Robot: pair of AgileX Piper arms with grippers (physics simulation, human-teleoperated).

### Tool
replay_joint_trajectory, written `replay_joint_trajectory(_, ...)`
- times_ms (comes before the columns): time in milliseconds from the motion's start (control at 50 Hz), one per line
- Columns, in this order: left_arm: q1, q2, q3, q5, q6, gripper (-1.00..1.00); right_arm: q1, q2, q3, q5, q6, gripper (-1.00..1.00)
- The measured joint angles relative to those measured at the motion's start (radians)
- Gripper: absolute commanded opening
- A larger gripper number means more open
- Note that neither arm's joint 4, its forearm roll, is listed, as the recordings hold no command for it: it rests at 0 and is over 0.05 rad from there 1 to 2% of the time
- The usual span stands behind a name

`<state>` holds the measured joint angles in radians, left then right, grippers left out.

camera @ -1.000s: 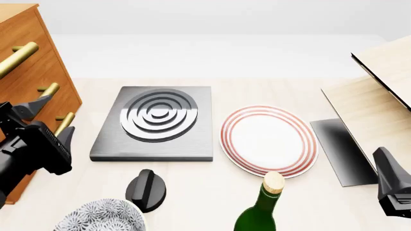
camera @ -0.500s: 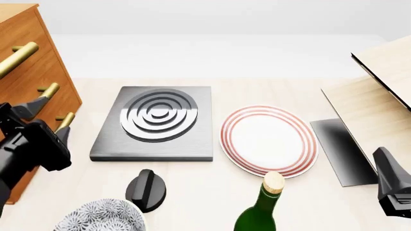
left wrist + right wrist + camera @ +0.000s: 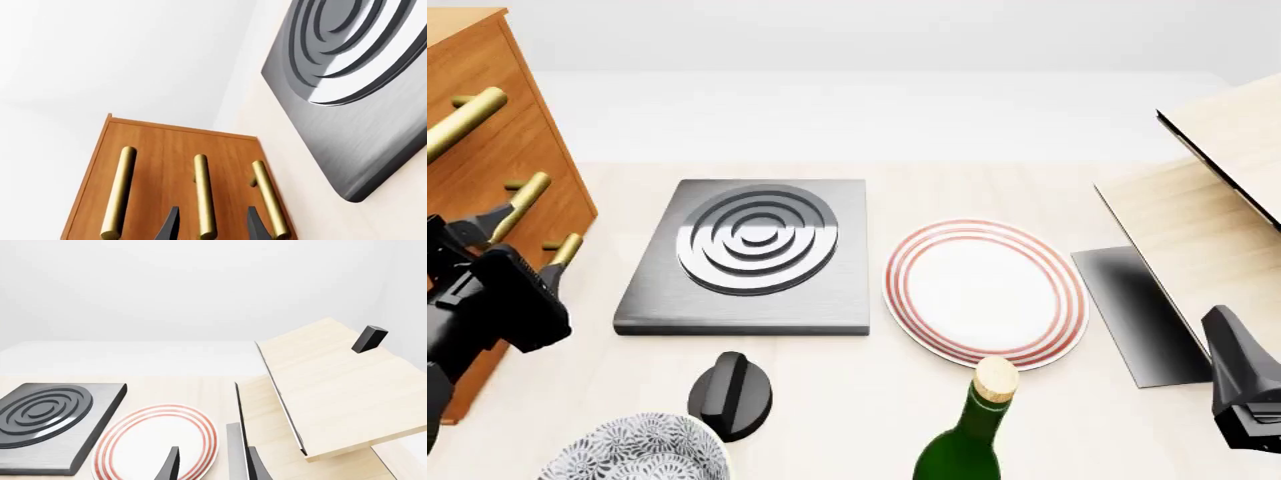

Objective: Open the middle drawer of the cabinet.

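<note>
Cabinet [image 3: 487, 120] at far left of table, cut off by the frame edge; only part of its front shows. Three brass handles stacked; the middle drawer [image 3: 501, 165] carries the second bar [image 3: 521, 205]. Left gripper [image 3: 518, 238] in front of that bar, fingers spread, one either side of it in the wrist view [image 3: 203, 200]; contact not discernible, nothing clamped. Arm body hides the cabinet's lower front.

Grey ringed slab [image 3: 747, 255] just right of the cabinet. Black knob [image 3: 730, 395] and patterned bowl [image 3: 634, 450] near the front edge, bowl cropped. Red-rimmed plate [image 3: 988, 290] at centre. Green bottle [image 3: 968, 435] with cork, lower part cut off. Pale wooden box [image 3: 1214, 200] at right, lid raised. Right gripper [image 3: 210, 465] open, empty, right of the plate.
</note>
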<state>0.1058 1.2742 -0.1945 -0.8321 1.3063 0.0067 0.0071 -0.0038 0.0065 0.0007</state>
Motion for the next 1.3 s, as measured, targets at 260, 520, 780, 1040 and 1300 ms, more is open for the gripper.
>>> replay_joint_trajectory(260,0.035,0.044,0.012,-0.047,0.008,1.0,0.0,0.0,0.0,0.0,0.0,1.0)
replay_joint_trajectory(520,0.069,0.073,0.014,-0.077,0.011,1.0,0.0,0.0,0.0,0.0,0.0,1.0)
replay_joint_trajectory(780,0.094,0.12,-0.004,-0.114,0.018,1.0,0.0,0.0,0.0,0.0,0.0,1.0)
replay_joint_trajectory(1040,0.115,0.172,-0.027,-0.15,0.024,1.0,0.0,0.0,0.0,0.0,0.0,1.0)
replay_joint_trajectory(1300,0.144,0.222,-0.046,-0.192,0.035,1.0,0.0,0.0,0.0,0.0,0.0,1.0)
